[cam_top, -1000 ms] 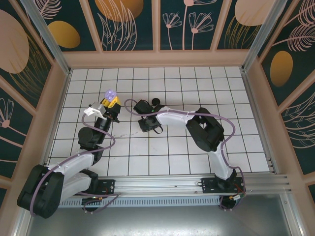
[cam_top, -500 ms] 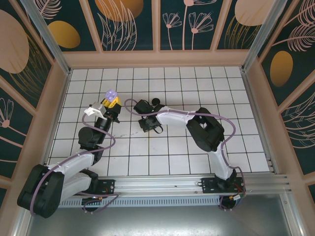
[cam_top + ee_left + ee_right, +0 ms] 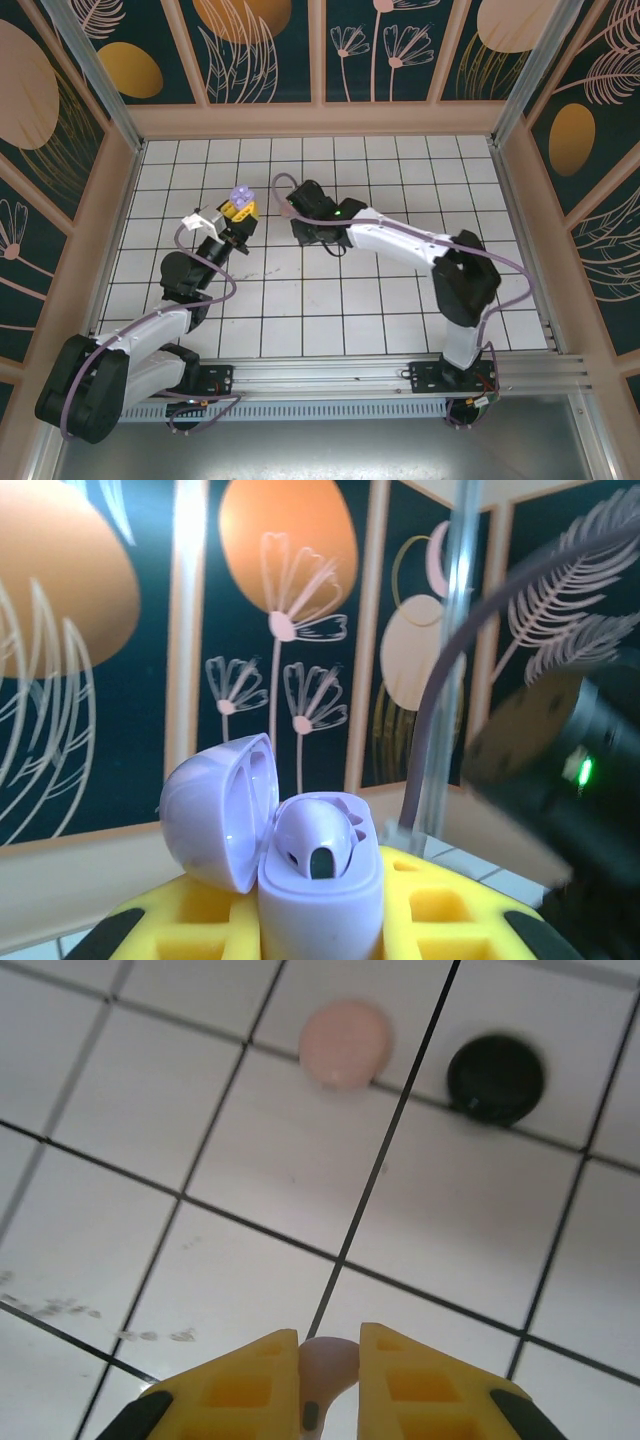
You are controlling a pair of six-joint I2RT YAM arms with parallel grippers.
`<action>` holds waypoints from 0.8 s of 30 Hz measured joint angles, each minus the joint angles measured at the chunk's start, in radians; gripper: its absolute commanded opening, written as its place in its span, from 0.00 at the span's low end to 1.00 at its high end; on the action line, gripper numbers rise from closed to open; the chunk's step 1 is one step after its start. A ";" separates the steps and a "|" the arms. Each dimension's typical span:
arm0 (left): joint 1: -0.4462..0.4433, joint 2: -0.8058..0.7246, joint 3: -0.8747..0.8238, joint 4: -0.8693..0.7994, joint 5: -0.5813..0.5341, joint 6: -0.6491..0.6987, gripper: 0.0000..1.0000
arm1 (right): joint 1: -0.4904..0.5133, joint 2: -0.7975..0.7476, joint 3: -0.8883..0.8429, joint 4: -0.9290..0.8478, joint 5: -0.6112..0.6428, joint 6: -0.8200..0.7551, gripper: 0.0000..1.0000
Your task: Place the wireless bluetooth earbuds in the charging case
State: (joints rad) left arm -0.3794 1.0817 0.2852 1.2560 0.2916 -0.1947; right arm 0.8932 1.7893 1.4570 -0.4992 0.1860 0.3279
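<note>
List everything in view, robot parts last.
open lilac plastic charging case: one, lilac, clamped in the left gripper, lid up
seated earbud: one, lilac, inside that case
small earbud: one, pale lilac or pink, held by the right gripper
round pink case: one, pink, on the white tiled table
round black case: one, black, beside the pink one
white tiled table: one, white, dark grid lines
left gripper: one, yellow fingers, shut
right gripper: one, yellow fingers, shut
</note>
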 measured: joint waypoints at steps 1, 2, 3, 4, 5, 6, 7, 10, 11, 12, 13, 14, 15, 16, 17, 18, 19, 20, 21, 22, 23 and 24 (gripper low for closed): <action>0.000 0.000 0.002 0.000 0.018 0.004 0.00 | 0.000 -0.029 -0.001 -0.001 0.009 0.001 0.17; 0.000 0.000 0.002 0.001 0.042 0.011 0.00 | 0.000 -0.060 -0.001 0.000 0.019 0.003 0.17; 0.000 0.000 0.002 0.000 0.059 0.015 0.00 | -0.001 -0.091 -0.001 0.000 0.029 0.004 0.17; 0.000 0.000 0.002 0.000 0.074 0.019 0.00 | -0.001 -0.119 -0.001 0.000 0.037 0.008 0.17; 0.000 0.000 0.002 0.001 0.091 0.023 0.00 | -0.002 -0.150 -0.001 0.000 0.045 0.011 0.17; 0.000 0.000 0.002 0.001 0.105 0.027 0.00 | -0.002 -0.180 -0.001 0.001 0.053 0.014 0.17; 0.000 0.001 0.002 0.001 0.119 0.034 0.00 | -0.002 -0.204 -0.002 0.002 0.057 0.015 0.17; -0.009 0.010 0.004 -0.003 0.154 0.050 0.00 | -0.002 -0.292 -0.015 0.011 0.061 0.018 0.17; -0.017 0.015 0.007 -0.009 0.168 0.058 0.00 | -0.002 -0.320 -0.021 0.018 0.060 0.018 0.17; -0.026 0.020 0.011 -0.016 0.177 0.065 0.00 | -0.002 -0.350 -0.029 0.031 0.060 0.018 0.17; -0.035 0.025 0.017 -0.026 0.187 0.074 0.00 | -0.002 -0.375 -0.037 0.045 0.057 0.018 0.17; -0.045 0.032 0.026 -0.037 0.198 0.083 0.00 | 0.000 -0.402 -0.047 0.061 0.053 0.018 0.18; -0.057 0.041 0.035 -0.047 0.204 0.090 0.00 | 0.001 -0.426 -0.058 0.077 0.048 0.018 0.18; -0.066 0.050 0.044 -0.056 0.209 0.097 0.00 | 0.004 -0.448 -0.069 0.095 0.044 0.018 0.18; -0.076 0.060 0.052 -0.061 0.216 0.101 0.00 | 0.009 -0.468 -0.081 0.113 0.037 0.018 0.18; -0.086 0.074 0.061 -0.065 0.222 0.106 0.00 | 0.016 -0.486 -0.091 0.130 0.029 0.018 0.18; -0.093 0.084 0.067 -0.068 0.225 0.109 0.00 | 0.024 -0.498 -0.098 0.145 0.021 0.018 0.18; -0.101 0.097 0.076 -0.072 0.225 0.113 0.00 | 0.035 -0.507 -0.105 0.161 0.016 0.017 0.18; -0.108 0.109 0.083 -0.077 0.226 0.114 0.00 | 0.047 -0.514 -0.110 0.174 0.011 0.014 0.18; -0.114 0.118 0.090 -0.080 0.227 0.116 0.00 | 0.056 -0.516 -0.114 0.184 0.010 0.013 0.18; -0.120 0.128 0.097 -0.082 0.228 0.116 0.00 | 0.069 -0.517 -0.118 0.196 0.006 0.010 0.18; -0.126 0.138 0.103 -0.082 0.229 0.116 0.00 | 0.081 -0.517 -0.124 0.207 0.006 0.009 0.18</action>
State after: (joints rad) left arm -0.5049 1.2194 0.3885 1.1736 0.5201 -0.0788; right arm 0.9745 1.2720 1.3334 -0.2924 0.1921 0.3370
